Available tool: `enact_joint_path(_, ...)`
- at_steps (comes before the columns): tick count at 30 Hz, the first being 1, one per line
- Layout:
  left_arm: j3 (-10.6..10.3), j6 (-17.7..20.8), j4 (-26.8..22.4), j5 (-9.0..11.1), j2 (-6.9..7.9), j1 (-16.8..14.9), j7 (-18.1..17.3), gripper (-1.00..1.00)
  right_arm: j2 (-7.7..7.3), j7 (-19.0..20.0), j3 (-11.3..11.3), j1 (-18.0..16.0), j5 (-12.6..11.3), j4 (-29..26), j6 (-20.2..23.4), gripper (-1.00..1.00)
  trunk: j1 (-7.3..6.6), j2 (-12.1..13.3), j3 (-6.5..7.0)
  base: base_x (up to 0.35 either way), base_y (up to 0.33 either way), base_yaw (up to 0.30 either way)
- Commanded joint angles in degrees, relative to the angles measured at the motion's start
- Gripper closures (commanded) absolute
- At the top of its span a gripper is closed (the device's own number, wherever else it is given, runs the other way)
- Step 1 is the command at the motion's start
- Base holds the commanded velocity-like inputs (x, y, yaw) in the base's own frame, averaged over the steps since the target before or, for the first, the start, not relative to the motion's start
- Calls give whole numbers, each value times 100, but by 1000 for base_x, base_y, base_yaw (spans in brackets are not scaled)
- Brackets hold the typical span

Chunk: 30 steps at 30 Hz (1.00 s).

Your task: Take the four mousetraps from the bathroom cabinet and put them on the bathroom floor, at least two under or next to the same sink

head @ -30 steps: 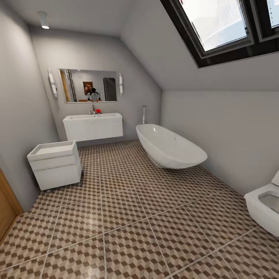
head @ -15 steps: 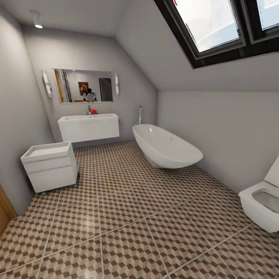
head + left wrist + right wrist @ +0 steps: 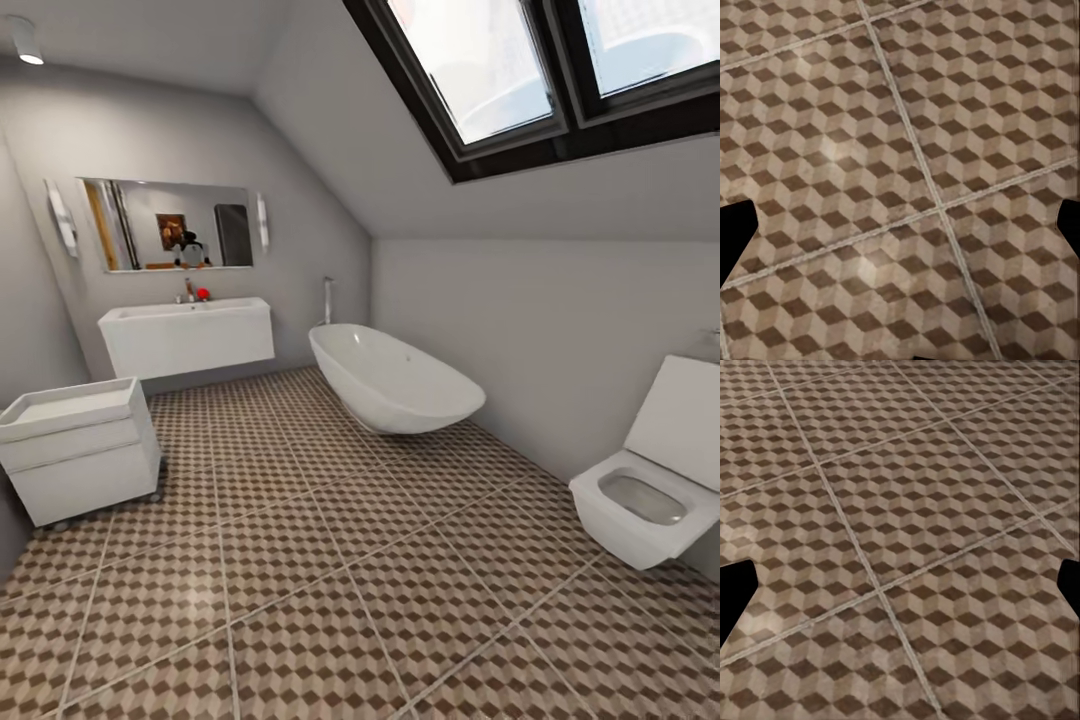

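Both my end effectors, left [image 3: 900,225] and right [image 3: 900,585], spread wide over patterned floor [image 3: 330,560], holding nothing. I count one sink [image 3: 187,338], far ahead, one tub [image 3: 395,380], one toilet [image 3: 650,490].

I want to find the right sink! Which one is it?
Look under the long mirror on the far wall. The sink hangs there, wide and white with a faucet on top. Unlike the smaller drawer unit nearby, it never touches the floor.

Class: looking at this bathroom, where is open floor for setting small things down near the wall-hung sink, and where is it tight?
Bare bathroom floor runs between the sink, bathtub and toilet. Tightest is the gap between the two-drawer unit and the sink.
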Motion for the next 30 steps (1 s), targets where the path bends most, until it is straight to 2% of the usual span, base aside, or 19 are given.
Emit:
enact_joint_path(1,0,0,1,0,0,0,-1,-100,0,0,0,-1,0,1,2,-100,0,0,4,0,0,-228)
enact_joint_path(10,0,0,2,0,0,0,-13,-100,0,0,0,1,0,-1,-1,-100,0,0,40,0,33,-227)
enact_joint_path(24,-2,0,5,0,0,0,-34,-100,0,0,0,-2,0,-1,-3,-100,0,0,95,0,257,-231)
enact_joint_path(30,-3,0,10,0,0,0,-34,-100,0,0,0,-2,0,0,-3,-100,0,0,118,0,78,-234)
